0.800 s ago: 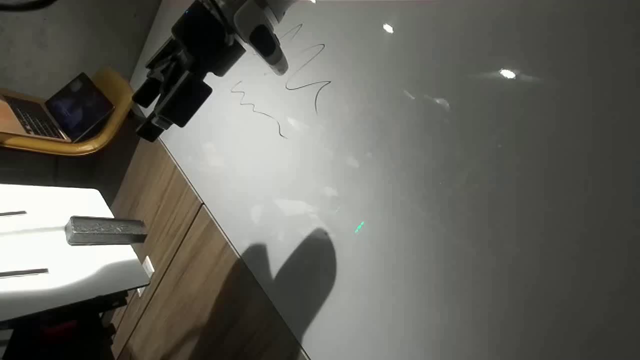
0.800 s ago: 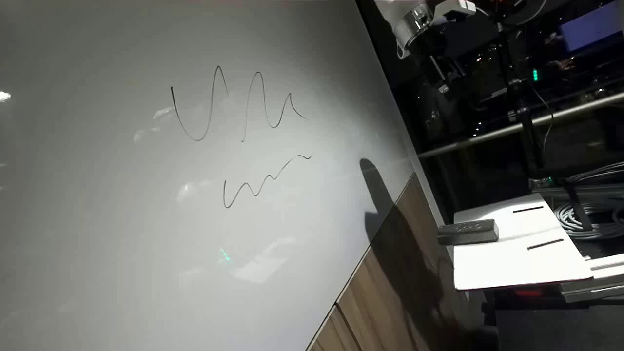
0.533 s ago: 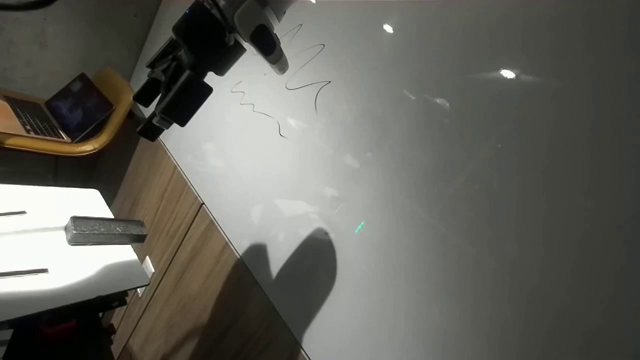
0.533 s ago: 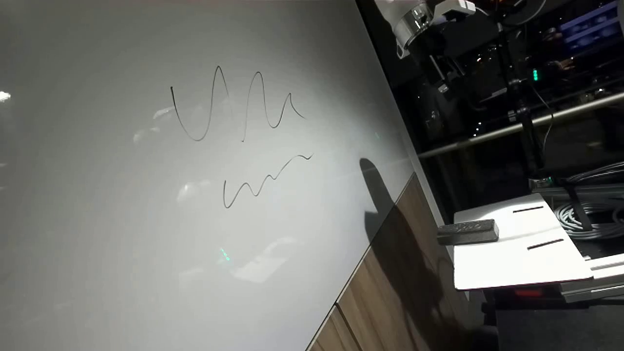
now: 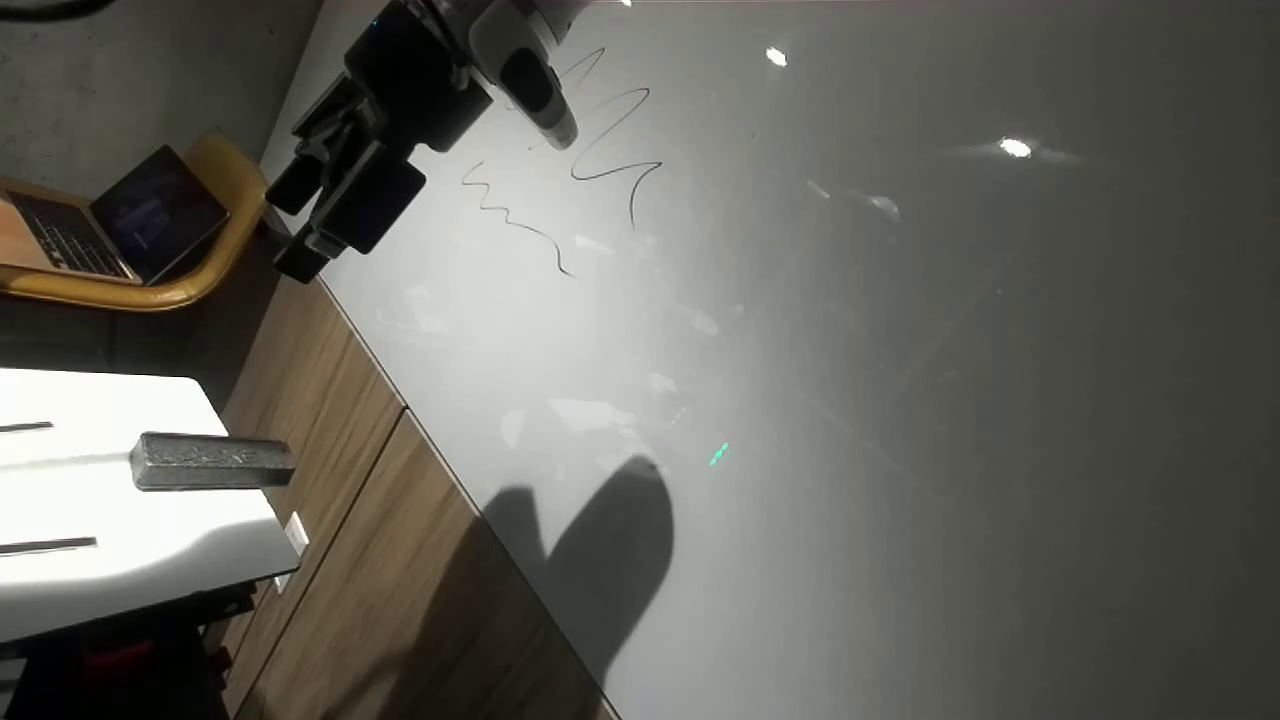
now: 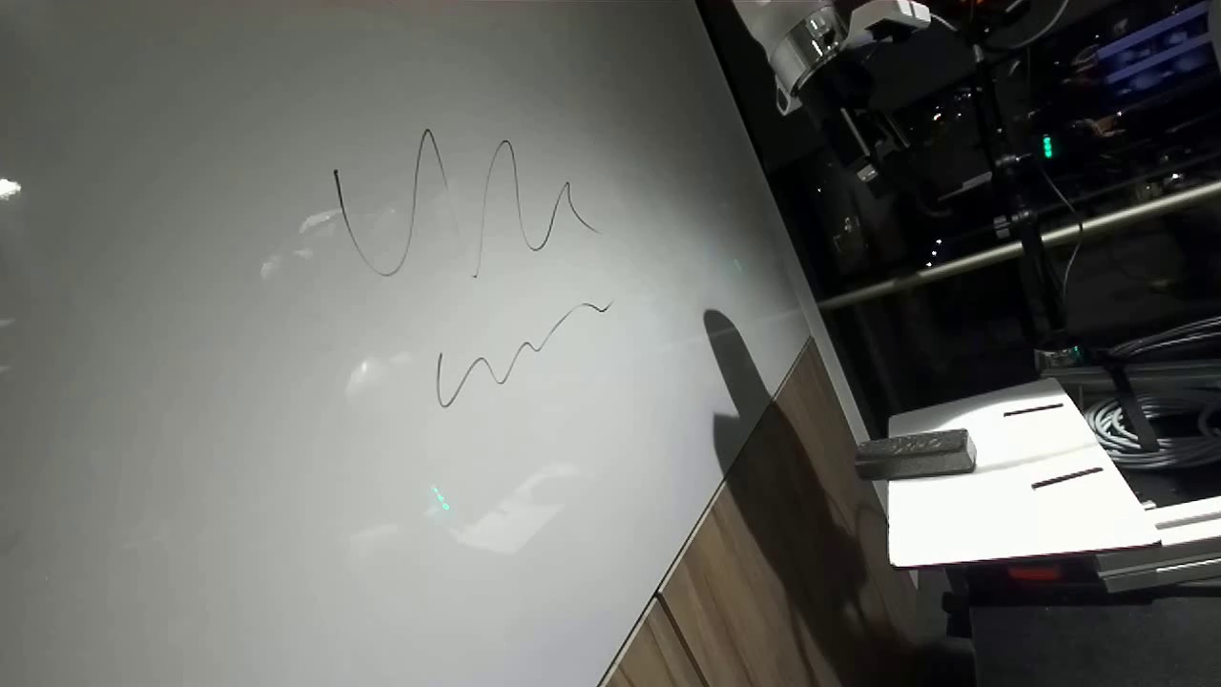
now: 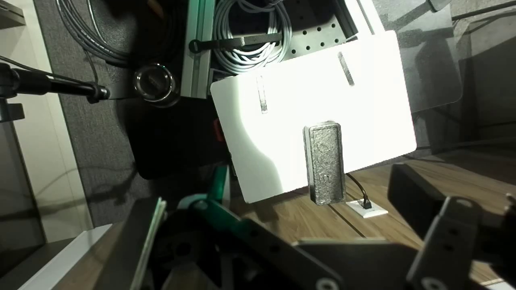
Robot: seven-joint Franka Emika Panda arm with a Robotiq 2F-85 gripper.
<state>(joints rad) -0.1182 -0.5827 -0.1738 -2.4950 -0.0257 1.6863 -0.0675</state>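
My gripper (image 5: 293, 228) stands open in an exterior view, with nothing between its fingers, near the edge of a glossy white surface (image 5: 850, 350). The wrist view shows its fingers (image 7: 415, 201) spread wide. A dark grey, rough-textured block (image 7: 327, 165) lies on a white panel (image 7: 375, 108), one end jutting past the panel's edge. In the wrist view the block appears in line with the gap between the fingers, but they do not touch it. Thin black wavy lines (image 6: 500, 383) are drawn on the glossy surface, seen in both exterior views.
Wood-grain panels (image 5: 320, 400) border the glossy surface. A wall socket (image 7: 367, 208) with a plugged cable sits by the white panel. Coiled grey cables (image 7: 250, 60) hang beside a metal rail (image 7: 198, 60). An open laptop (image 5: 150, 215) rests on a yellow chair (image 5: 215, 290).
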